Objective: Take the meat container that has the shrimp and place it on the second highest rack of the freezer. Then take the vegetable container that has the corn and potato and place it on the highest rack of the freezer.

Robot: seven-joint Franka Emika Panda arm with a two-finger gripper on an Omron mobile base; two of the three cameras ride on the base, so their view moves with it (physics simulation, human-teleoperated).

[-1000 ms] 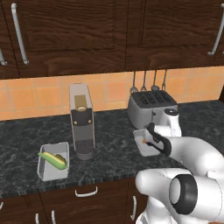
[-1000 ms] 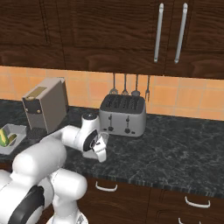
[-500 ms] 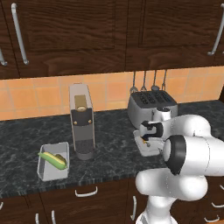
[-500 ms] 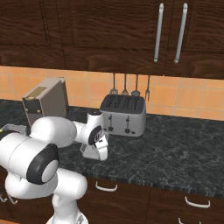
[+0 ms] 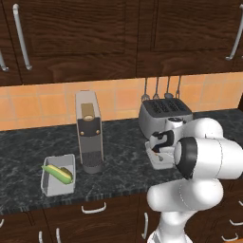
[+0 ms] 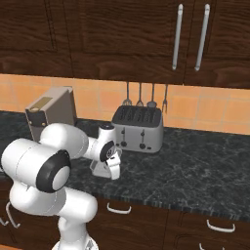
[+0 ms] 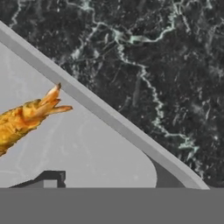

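— Grey metal at the bottom of the hand view: how much of the meat tray [image 7: 87, 157] can you make out?

— Only one corner, seen close. Its rim runs as a slanted band across the picture, with the dark marbled counter [image 7: 166, 57] beyond it. The shrimp [image 7: 26, 118] lies on the tray floor, tail fan toward the rim, and its body is cut off at the left edge.

— And from the base cameras?

— In the left base view the tray [image 5: 159, 160] sits on the counter just in front of the toaster [image 5: 163, 114], but the arm's wrist and elbow cover most of it. In the right base view the hand hides only part of it; the toaster [image 6: 137, 128] and the hanging utensils [image 6: 144, 95] show well there.

— The gripper — spread or closed?

— I cannot tell. In the left base view the gripper [image 5: 161, 149] hangs low over the tray, its fingers lost against the dark hand. In the hand view just one dark finger stub [image 7: 46, 179] rises at the bottom, over the tray floor, with nothing visibly between the jaws.

— The other tray?

— The left base view has it: the vegetable tray [image 5: 58, 174] stands well apart to the left, beside the coffee machine [image 5: 89, 132], with the corn [image 5: 58, 172] lying inside. The potato is visible right beside it.
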